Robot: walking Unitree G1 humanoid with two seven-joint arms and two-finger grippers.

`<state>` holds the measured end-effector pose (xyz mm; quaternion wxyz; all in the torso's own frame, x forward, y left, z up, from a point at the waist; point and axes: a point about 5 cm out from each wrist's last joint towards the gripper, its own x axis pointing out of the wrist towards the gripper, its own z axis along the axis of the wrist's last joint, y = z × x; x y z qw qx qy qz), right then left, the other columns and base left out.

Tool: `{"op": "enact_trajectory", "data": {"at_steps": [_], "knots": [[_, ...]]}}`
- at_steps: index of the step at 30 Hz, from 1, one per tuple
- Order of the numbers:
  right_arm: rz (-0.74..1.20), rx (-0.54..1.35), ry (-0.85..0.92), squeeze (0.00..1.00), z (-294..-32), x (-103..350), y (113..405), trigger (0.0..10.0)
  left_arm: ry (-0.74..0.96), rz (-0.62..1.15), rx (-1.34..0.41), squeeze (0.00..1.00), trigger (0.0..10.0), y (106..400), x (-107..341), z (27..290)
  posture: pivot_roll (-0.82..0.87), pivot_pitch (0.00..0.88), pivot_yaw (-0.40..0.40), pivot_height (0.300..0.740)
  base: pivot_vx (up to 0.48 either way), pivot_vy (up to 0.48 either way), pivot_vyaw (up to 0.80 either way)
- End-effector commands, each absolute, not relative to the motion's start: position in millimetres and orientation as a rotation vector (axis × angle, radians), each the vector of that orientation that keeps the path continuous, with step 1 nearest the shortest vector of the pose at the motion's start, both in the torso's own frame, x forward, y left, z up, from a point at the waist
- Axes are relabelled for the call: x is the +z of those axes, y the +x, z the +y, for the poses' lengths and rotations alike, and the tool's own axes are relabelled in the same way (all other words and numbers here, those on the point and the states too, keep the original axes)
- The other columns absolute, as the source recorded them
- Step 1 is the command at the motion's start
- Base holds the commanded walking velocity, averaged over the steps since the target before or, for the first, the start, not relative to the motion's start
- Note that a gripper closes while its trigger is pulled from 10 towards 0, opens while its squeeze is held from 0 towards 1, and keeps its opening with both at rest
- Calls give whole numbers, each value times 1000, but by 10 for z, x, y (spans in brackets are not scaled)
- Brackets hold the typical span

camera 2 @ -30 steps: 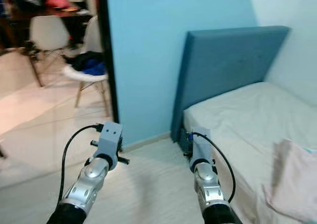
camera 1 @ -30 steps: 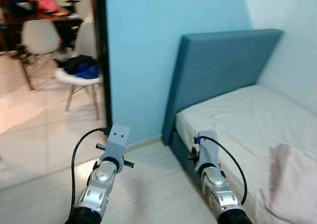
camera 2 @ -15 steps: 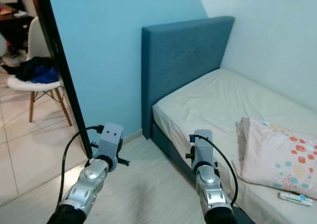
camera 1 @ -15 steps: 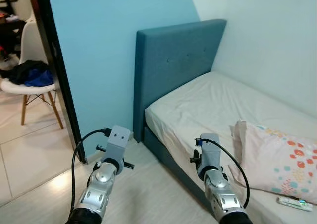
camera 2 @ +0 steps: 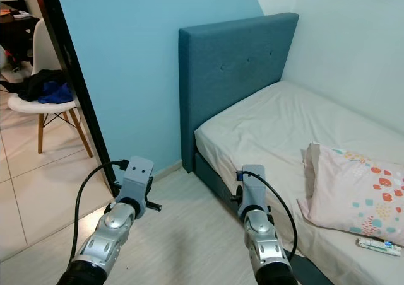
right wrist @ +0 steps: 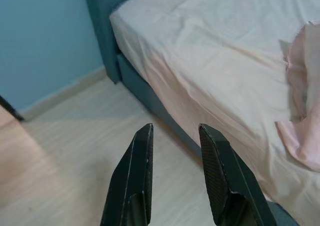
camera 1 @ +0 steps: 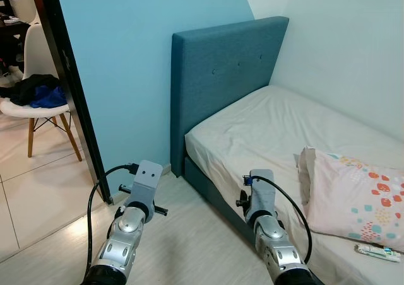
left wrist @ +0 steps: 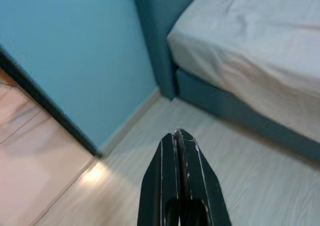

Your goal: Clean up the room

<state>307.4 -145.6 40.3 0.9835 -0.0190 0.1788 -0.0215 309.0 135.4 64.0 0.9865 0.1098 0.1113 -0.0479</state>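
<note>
A robot stands at the side of a bed (camera 1: pixel 278 127) in a blue-walled bedroom, both arms held forward and nothing in either grip, at what looks like the survey stage of tidying the room. The left gripper (left wrist: pixel 179 136) hangs over pale wood floor (camera 2: pixel 189 234) near the doorway, its two black fingers pressed together; the right gripper (right wrist: pixel 172 133) points at the edge of the mattress with its fingers apart and nothing between them. The likeliest work lies on the bed: a pink pillow (camera 1: pixel 350 200) printed with red and blue dots lies askew near the mattress edge on the robot's right, well down from the teal headboard (camera 1: pixel 221 83), and a small white tube (camera 1: pixel 377 252) with a green end rests on the sheet just beside the pillow's near corner. The cream sheet is lightly creased but otherwise bare. A sensible next move, judging from this, would be to turn right toward the pillow and tube and bring the right gripper over one of them. Beyond the dark door frame (camera 1: pixel 66 77), a white chair (camera 1: pixel 35 105) carries a heap of dark and blue clothes (camera 1: pixel 36 93) on tiled floor, another candidate for tidying.
</note>
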Motion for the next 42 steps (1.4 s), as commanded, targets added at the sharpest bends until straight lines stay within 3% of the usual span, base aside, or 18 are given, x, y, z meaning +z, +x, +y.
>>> {"op": "enact_trajectory", "data": {"at_steps": [1,15,42], "knots": [[370,-47,-45,0,-1473,389,3071,10000,223,223,-107,0,10000,3083,637,1326,15,0,-80,740,0,0,0],[376,-45,-62,0,-1480,376,3060,10000,224,220,-108,0,10000,3093,646,1324,16,0,-83,740,0,0,-229],[350,31,-124,0,-1391,424,3094,10000,216,224,-99,0,10000,3095,651,1355,22,0,-78,740,0,0,0]]}}
